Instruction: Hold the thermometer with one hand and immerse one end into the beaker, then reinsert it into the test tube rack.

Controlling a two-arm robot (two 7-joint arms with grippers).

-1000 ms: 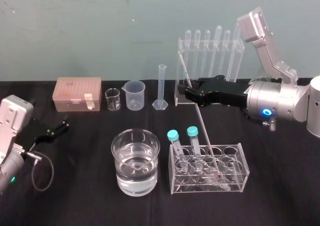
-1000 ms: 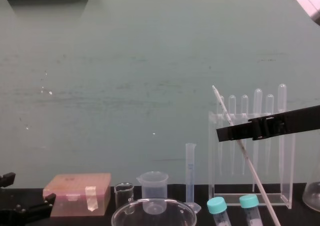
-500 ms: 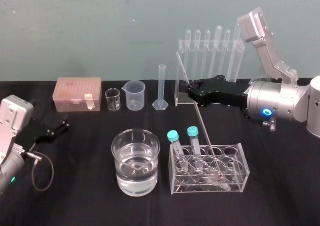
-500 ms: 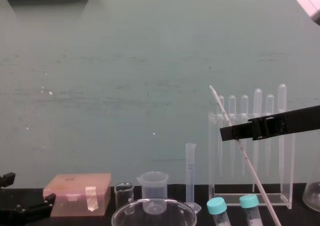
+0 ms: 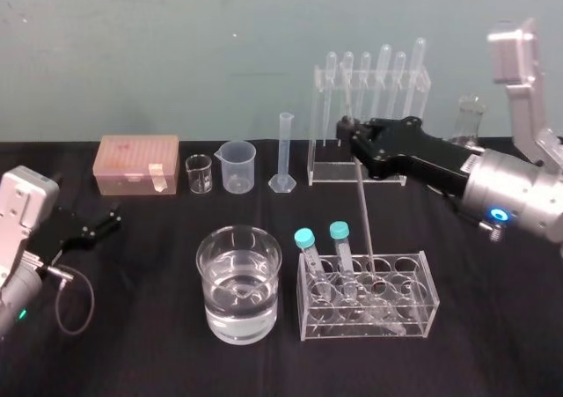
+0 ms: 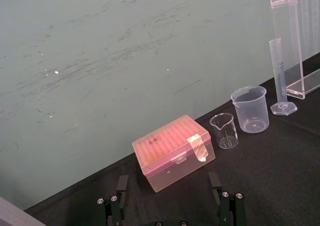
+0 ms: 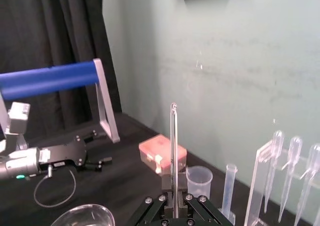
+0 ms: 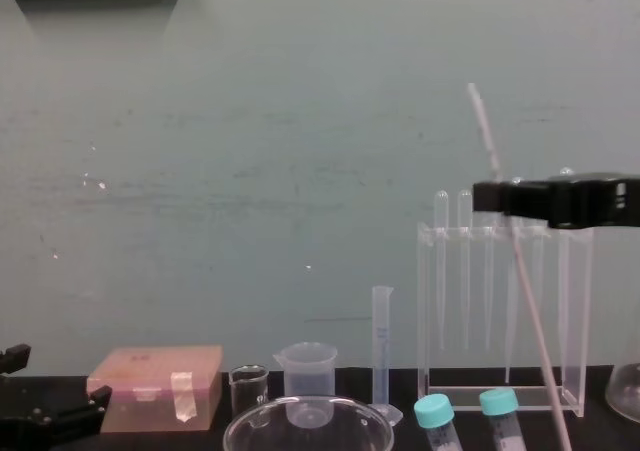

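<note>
Fig.: R gripper (image 5: 357, 135) clamped on thermometer (image 5: 364, 212), upper shaft. Rod near-upright, lower end in low tube rack (image 5: 424, 278) beside beaker (image 5: 238, 283). Thin glass, likely light, stiff, slick, fragile: light upper-shaft grip. L gripper (image 5: 104, 224) parked, fingers apart.

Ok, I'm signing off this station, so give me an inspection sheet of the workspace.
Surface: black cloth, no spills seen.
Job's things: thermometer tilted, lower end at the tube rack; wide beaker part filled with water, left of it.
Clutter: pink box, small glass beaker, plastic beaker, measuring cylinder and pipette stand along the back; two capped tubes in the rack.
Grippers: right gripper shut on the thermometer; left gripper open, parked far left.
Cables: one looped cable by the left arm.
Surroundings: green wall, dark curtain.
</note>
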